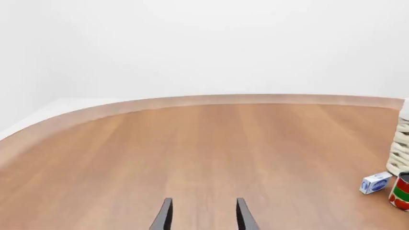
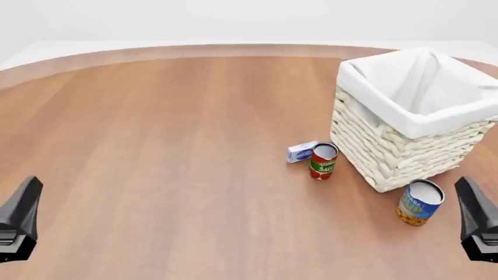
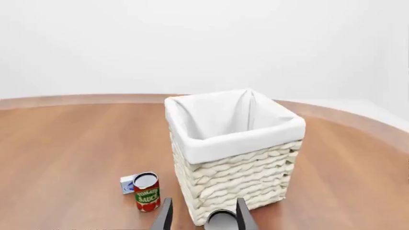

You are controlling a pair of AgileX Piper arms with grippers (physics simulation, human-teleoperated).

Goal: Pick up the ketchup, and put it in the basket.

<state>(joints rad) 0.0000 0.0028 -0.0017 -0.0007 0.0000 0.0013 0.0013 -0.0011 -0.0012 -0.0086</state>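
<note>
The left gripper is sitting at the near left edge of the table, above bare wood. In the left wrist view its fingers are standing spread apart with only tabletop showing between them; nothing is being held.

Moving right, a small white-and-blue box is lying on the table just left of the basket. A red-green tomato sauce can is standing upright immediately beside the box, on its right and slightly nearer.

The basket is standing upright on the right half of the table, its white cloth liner folded over the rim. The visible part of its interior is showing liner only.

A blue-yellow can is standing upright just in front of the basket's near corner.

The right gripper is sitting at the near right edge, near the blue-yellow can. In the right wrist view its fingers are standing spread, with the top of that can showing between them and nothing being pinched.

The ketchup is not appearing in any view; its location cannot be told.
</note>
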